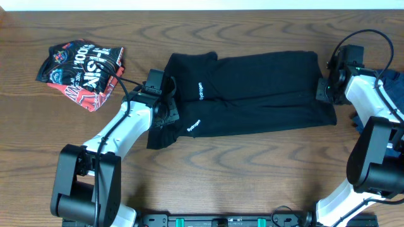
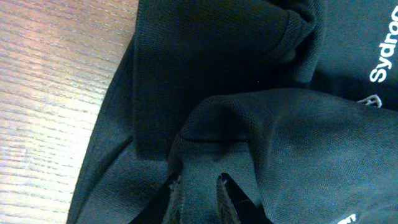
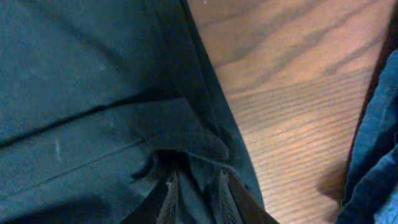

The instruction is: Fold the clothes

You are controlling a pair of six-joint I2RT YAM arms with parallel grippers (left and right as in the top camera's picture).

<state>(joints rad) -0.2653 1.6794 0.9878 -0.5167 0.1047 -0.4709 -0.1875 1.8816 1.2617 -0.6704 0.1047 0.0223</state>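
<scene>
A black shirt point(image 1: 252, 91) with small white lettering lies folded lengthwise across the middle of the wooden table. My left gripper point(image 1: 165, 104) is at its left end, near the collar and sleeve, shut on a fold of the black fabric point(image 2: 199, 186). My right gripper point(image 1: 325, 88) is at the shirt's right end, part open at the hem fabric point(image 3: 196, 186). The white lettering shows at the right edge of the left wrist view point(image 2: 382, 56).
A crumpled red, black and white printed plastic bag lies at the far left. Blue denim cloth point(image 1: 379, 107) lies at the right edge, also showing in the right wrist view point(image 3: 379, 155). Bare wood point(image 1: 252, 170) lies in front of the shirt.
</scene>
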